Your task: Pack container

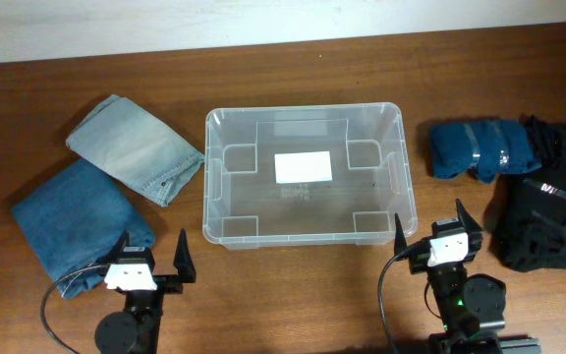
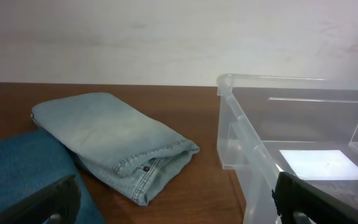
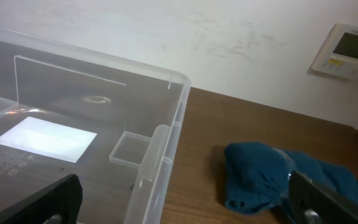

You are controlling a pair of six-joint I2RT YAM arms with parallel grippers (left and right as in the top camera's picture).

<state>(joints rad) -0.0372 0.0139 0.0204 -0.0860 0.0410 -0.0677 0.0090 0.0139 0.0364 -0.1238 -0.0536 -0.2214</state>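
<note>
The clear container [image 1: 214, 187] stands mid-table, holding nothing, with a white label [image 1: 303, 167] on its base. It also shows in the left wrist view [image 2: 253, 149] and the right wrist view [image 3: 166, 149]. Light-blue folded jeans [image 1: 134, 147] and darker folded jeans [image 1: 77, 218] lie to its left. A dark-blue garment [image 1: 480, 149] and black clothes [image 1: 543, 211] lie to its right. My left gripper [image 1: 151, 258] is open and empty near the front edge, beside the darker jeans. My right gripper [image 1: 438, 239] is open and empty by the container's front right corner.
The wooden table [image 1: 303, 295] runs under everything. A pale wall [image 2: 166, 37] rises behind it. A white wall thermostat [image 3: 347, 50] shows at the far right of the right wrist view.
</note>
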